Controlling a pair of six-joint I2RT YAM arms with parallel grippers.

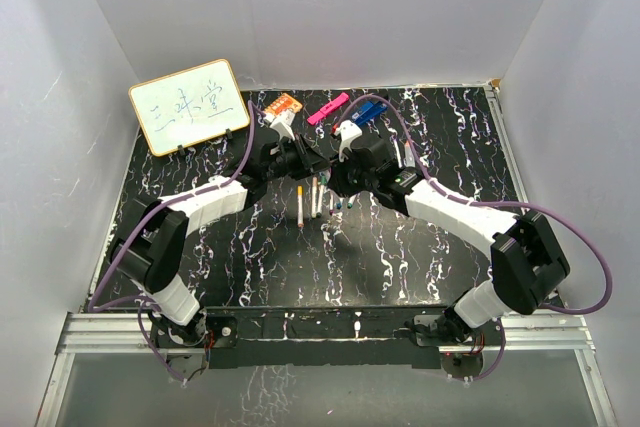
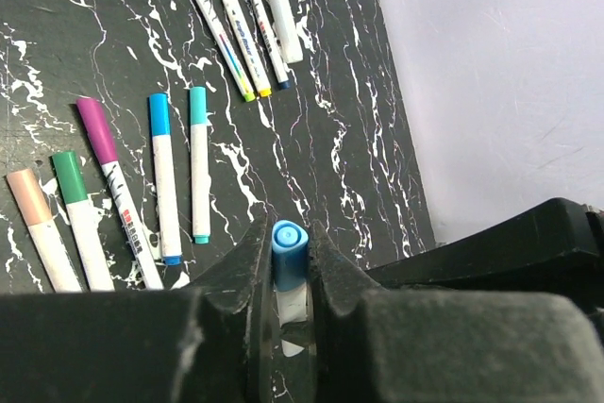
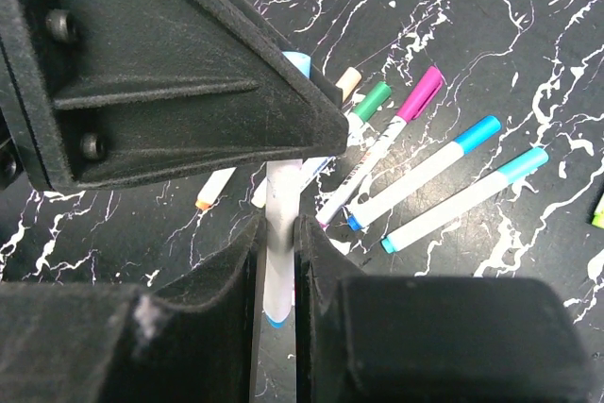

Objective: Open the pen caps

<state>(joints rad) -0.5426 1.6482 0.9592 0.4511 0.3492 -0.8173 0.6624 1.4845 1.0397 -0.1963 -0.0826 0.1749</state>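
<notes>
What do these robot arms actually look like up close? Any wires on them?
Both the left arm and right arm have white link shells with black joints, with a purple cable looping along each. The left gripper and right gripper are chunky and matte black.

1. The table [image 1: 420,247] has a black top veined with white.
2. A whiteboard [image 1: 188,105] with blue writing stands propped at the far left of the table.
3. Just right of the whiteboard lies an orange pack [image 1: 283,104]. Further right are a pink highlighter [image 1: 328,108] and then a blue tool [image 1: 368,110].
4. Right of the whiteboard and nearer the front edge, white pens [image 1: 300,204] lie roughly parallel. Five of them lie side by side with caps [image 2: 159,112] in beige, green, purple, blue and teal.
5. A bunch of four [image 2: 247,44] more pens lies near those five.
</notes>
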